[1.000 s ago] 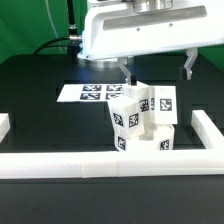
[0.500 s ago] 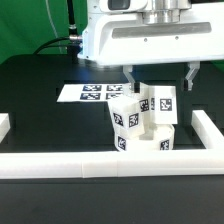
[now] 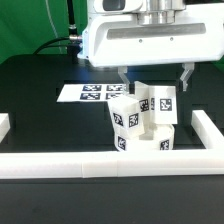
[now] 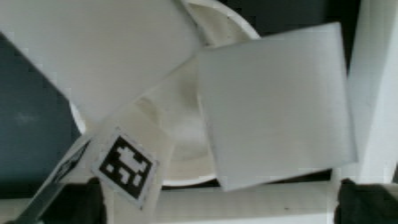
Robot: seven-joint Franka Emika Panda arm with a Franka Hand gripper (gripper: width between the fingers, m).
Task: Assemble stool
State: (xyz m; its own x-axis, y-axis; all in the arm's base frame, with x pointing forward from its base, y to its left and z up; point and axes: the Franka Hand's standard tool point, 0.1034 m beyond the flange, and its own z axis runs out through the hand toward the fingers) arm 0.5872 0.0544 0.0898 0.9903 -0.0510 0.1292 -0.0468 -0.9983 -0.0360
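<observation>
The stool (image 3: 143,125) is seen as a cluster of white tagged parts on the black tabletop (image 3: 40,95), near the exterior view's right, just inside the white rails (image 3: 100,166) and in front of the marker board (image 3: 88,93). The legs (image 3: 160,105) stand up out of the cluster; in the wrist view the round seat (image 4: 178,130) shows beneath two of them. The parts are judged to be rigid, light plastic with smooth, rather slippery faces, so a hold across two flat opposite sides of a leg, away from the tags, is thought safest. The disc looks too wide to be pinched except at its rim. The hand (image 3: 155,74) hangs directly above the cluster with its fingers (image 3: 187,74) spread wide. Nothing is held, and no contact with any part can be made out.
</observation>
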